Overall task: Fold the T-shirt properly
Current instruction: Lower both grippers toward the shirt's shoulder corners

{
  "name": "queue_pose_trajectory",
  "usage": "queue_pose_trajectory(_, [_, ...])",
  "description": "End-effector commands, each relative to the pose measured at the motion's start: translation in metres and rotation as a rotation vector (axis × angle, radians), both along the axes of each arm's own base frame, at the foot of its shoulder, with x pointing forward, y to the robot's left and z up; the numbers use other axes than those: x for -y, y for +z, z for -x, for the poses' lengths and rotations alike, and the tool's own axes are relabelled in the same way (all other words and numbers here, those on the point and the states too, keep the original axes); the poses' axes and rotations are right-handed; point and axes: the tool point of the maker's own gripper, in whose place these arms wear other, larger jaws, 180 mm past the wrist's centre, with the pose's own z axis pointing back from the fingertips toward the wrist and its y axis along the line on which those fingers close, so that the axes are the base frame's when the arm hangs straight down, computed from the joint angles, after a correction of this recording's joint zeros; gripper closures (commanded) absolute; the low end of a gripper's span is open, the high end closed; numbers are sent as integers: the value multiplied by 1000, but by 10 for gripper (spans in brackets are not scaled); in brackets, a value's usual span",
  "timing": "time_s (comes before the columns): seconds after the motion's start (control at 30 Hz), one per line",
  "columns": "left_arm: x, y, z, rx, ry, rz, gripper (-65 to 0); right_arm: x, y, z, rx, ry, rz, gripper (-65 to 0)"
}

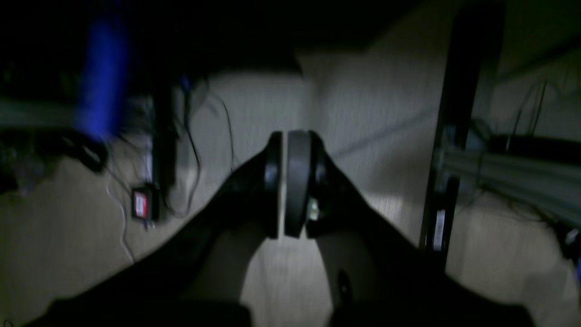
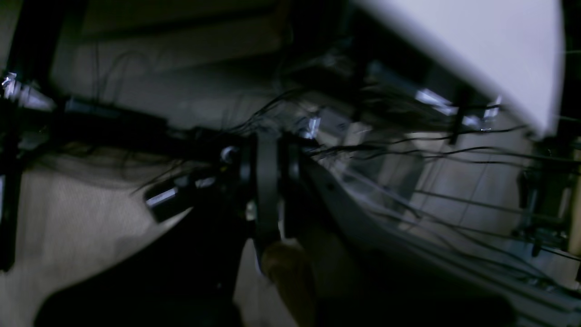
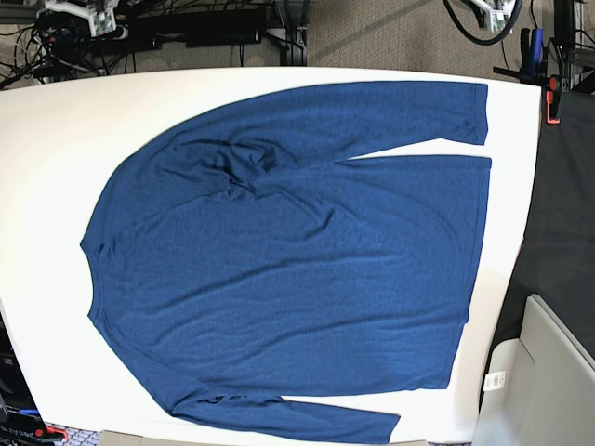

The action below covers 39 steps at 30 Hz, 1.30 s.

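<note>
- Nearest our overhead base camera lies the T-shirt [image 3: 297, 279], spread flat on the white table [image 3: 46, 167], neck at the left of the frame and hem at the right.
- We see its hem edge running down the right side, just inside the table's right edge, with only a thin white strip beyond it.
- One sleeve lies along the top of the frame, its cuff at upper right, close to the table's far edge; a narrow white wedge parts it from the body.
- Its other sleeve runs along the bottom, its cuff at lower centre, nearly at the table's near edge.
- Wrinkles bunch where the upper sleeve meets the shoulder, upper left of centre; elsewhere the cloth lies fairly smooth.
- We find the widest bare tabletop at the left of the frame, beside the neck and shoulders, and at the upper left corner.
- Neither arm shows over the table in the base view.
- Our left gripper [image 1: 285, 181] appears in its wrist view with the jaws pressed together on nothing, a carpeted floor [image 1: 54, 254] and cables behind it, blurred.
- Our right gripper [image 2: 268, 190] is likewise clenched and empty, seen against cables and dark frame parts, with a white slab at upper right.
</note>
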Motion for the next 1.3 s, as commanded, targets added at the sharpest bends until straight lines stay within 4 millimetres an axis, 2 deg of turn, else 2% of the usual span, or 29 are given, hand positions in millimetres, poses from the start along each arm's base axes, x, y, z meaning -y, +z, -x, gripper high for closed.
queue_pose_trajectory(0.0, [-3,17,-11,47,-13,-17,0,-5,17,-12,52,24,-1,0])
queue_pose_trajectory(0.13, [0,51,-42,141,-25,-20,0,-15,43,-34,132,48,-4,0])
queue_pose_trajectory(0.2, [6,64,-55,187,-42,-20,0,-16,46,-43,155,56,-3,0])
queue_pose_trajectory(0.33, [13,75,-77,252,-57,-12,0,-21,51,-62,205,64,-16,0])
queue_pose_trajectory(0.5, [14,76,-103,278,-39,1,-1,-34,52,-89,235,124,-57,0])
queue_pose_trajectory(0.63, [15,67,-123,214,-3,28,-35,-34,61,-112,296,133,-57,0])
queue_pose_trajectory(0.73, [15,68,-137,200,24,54,-50,-35,68,-126,337,134,-56,-11])
queue_pose_trajectory(0.83, [18,68,-141,187,41,99,-81,-33,71,-135,352,122,-51,-98])
queue_pose_trajectory(0.9, [22,66,-141,180,52,139,-119,-28,72,-140,350,101,-41,-168])
queue_pose_trajectory(0.97, [26,65,-141,186,60,178,-168,-25,74,-146,353,86,-35,-208])
queue_pose_trajectory(1.1, [29,64,-142,188,68,206,-261,-26,80,-158,383,82,-36,-204])
queue_pose_trajectory(1.17, [27,67,-149,206,71,204,-282,-26,81,-161,387,61,-64,-206])
queue_pose_trajectory(1.27, [5,66,-149,213,123,174,-292,-25,80,-168,385,5,-143,-208])
